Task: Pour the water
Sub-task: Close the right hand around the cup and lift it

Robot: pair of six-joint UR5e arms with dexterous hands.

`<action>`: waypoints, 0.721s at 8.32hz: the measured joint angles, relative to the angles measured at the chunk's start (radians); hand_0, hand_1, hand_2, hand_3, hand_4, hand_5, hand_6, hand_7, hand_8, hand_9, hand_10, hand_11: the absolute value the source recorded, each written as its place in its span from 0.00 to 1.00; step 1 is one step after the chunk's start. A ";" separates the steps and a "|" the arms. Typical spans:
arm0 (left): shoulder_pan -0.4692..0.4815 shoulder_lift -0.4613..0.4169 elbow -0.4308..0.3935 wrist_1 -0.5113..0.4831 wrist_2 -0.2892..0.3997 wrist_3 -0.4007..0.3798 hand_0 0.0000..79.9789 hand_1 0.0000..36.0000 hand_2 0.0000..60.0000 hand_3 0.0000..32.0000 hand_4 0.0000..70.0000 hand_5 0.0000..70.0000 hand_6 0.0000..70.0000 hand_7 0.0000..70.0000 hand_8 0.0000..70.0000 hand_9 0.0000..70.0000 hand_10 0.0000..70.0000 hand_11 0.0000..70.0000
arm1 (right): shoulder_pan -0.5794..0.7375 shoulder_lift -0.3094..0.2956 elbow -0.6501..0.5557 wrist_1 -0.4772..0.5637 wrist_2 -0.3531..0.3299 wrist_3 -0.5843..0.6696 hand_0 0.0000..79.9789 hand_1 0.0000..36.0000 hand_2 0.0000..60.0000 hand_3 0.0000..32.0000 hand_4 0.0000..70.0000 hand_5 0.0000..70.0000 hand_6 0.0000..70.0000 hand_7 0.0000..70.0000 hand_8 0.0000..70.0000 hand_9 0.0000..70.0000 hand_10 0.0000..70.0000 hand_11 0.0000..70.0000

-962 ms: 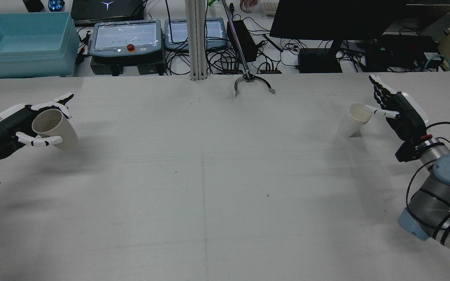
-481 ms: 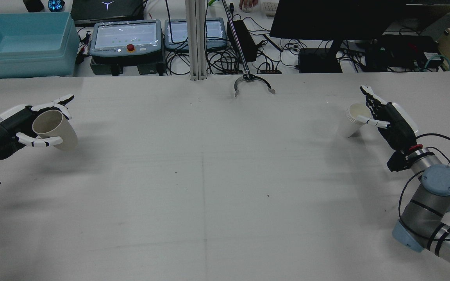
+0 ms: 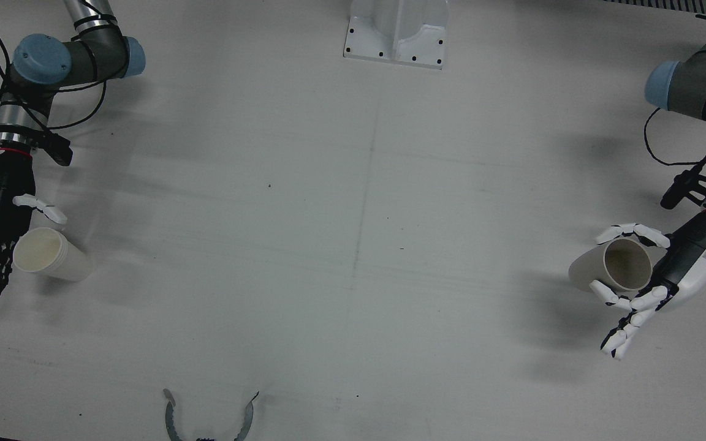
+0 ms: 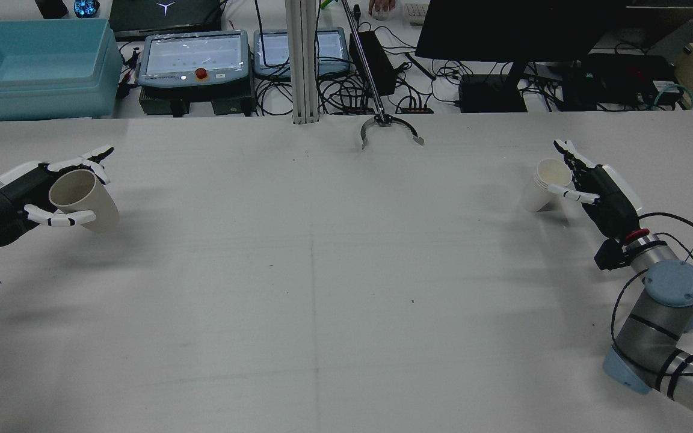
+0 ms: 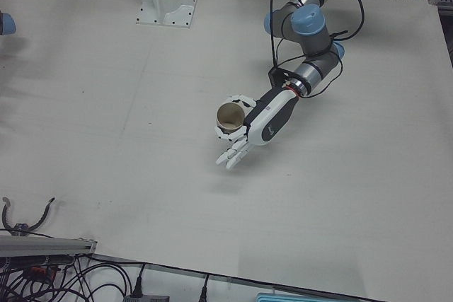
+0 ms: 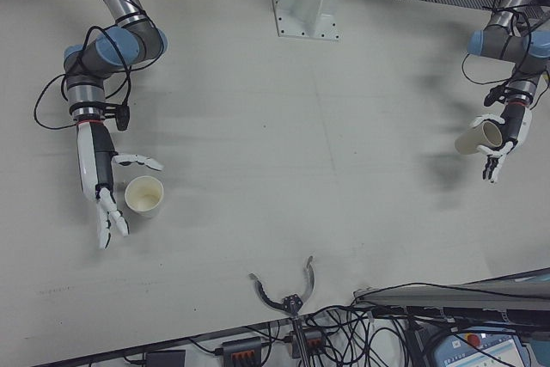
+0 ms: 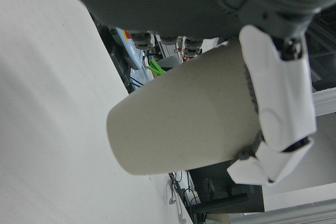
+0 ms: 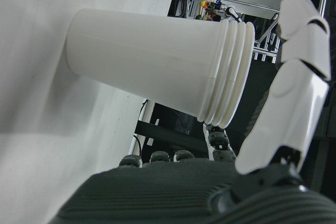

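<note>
One hand (image 4: 3, 207) around beige cup (image 4: 85, 200)

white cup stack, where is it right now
The white cup stack stands on the table at the rear view's far right, just inside the open right hand, far from the left hand.

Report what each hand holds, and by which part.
The left hand grips the tan paper cup around its side wall, lifted. The right hand is open beside the white cup stack, holding nothing.
</note>
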 measured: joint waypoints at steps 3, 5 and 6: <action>-0.001 0.000 0.000 -0.001 -0.001 0.000 0.55 1.00 1.00 0.00 0.37 0.64 0.03 0.11 0.00 0.00 0.03 0.07 | -0.003 0.000 -0.004 0.002 0.014 0.001 0.58 0.44 0.28 0.06 0.00 0.05 0.00 0.00 0.00 0.00 0.00 0.00; -0.001 0.001 -0.001 -0.003 -0.001 0.000 0.55 1.00 1.00 0.00 0.37 0.64 0.03 0.11 0.00 0.00 0.03 0.07 | -0.003 0.004 -0.005 0.007 0.038 0.005 0.57 0.42 0.28 0.04 0.00 0.07 0.00 0.00 0.00 0.00 0.00 0.00; -0.002 0.001 -0.001 -0.003 -0.001 0.000 0.54 1.00 1.00 0.00 0.37 0.64 0.03 0.11 0.00 0.00 0.03 0.08 | -0.003 0.008 -0.005 0.009 0.052 0.010 0.57 0.41 0.28 0.03 0.00 0.08 0.00 0.00 0.00 0.00 0.00 0.00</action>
